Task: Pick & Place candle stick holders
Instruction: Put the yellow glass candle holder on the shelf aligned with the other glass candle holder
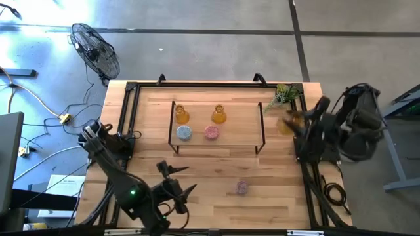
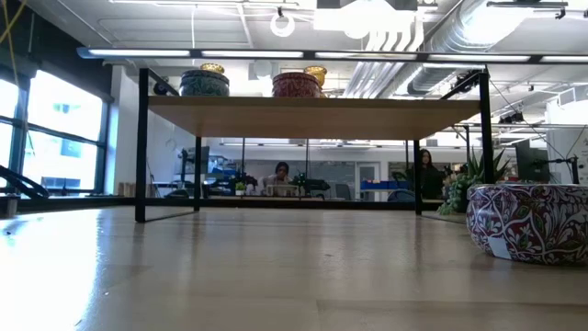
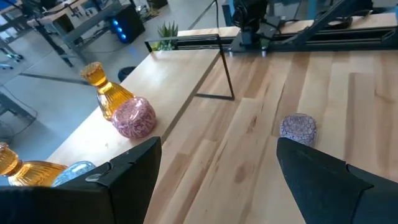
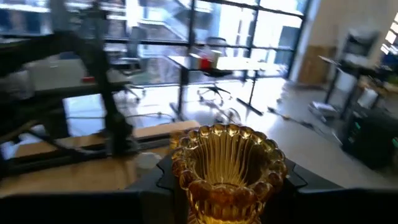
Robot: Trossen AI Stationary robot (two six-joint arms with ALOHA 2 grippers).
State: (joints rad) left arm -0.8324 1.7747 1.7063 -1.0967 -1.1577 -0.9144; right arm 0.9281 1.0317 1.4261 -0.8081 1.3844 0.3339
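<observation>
A wooden shelf point(image 1: 240, 126) stands mid-table and carries two amber candle stick holders point(image 1: 182, 115) point(image 1: 218, 115), a blue one point(image 1: 184, 133) and a pink one point(image 1: 211, 132). A purple one point(image 1: 242, 188) sits on its base on the tabletop, large at the right of the low view point(image 2: 528, 221). My left gripper point(image 1: 181, 180) hovers open near the table's near edge, pointing at the purple holder point(image 3: 298, 127). My right gripper point(image 1: 296, 124) is high over the table's right side, shut on a third amber holder point(image 4: 227, 165). My right gripper pinches the amber holder between its two fingers, one on each side of the ribbed body below the scalloped rim point(image 4: 186, 186). The holder's lower part is hidden by the gripper. It is lifted clear of the table, its open mouth toward the wrist camera.
A green plant sprig point(image 1: 283, 97) sits at the far right corner, close to my right gripper. Black rails point(image 1: 128, 111) run along the table's sides, and the shelf's black legs point(image 3: 227, 68) stand on the table. A fan point(image 1: 95, 49) stands on the floor beyond.
</observation>
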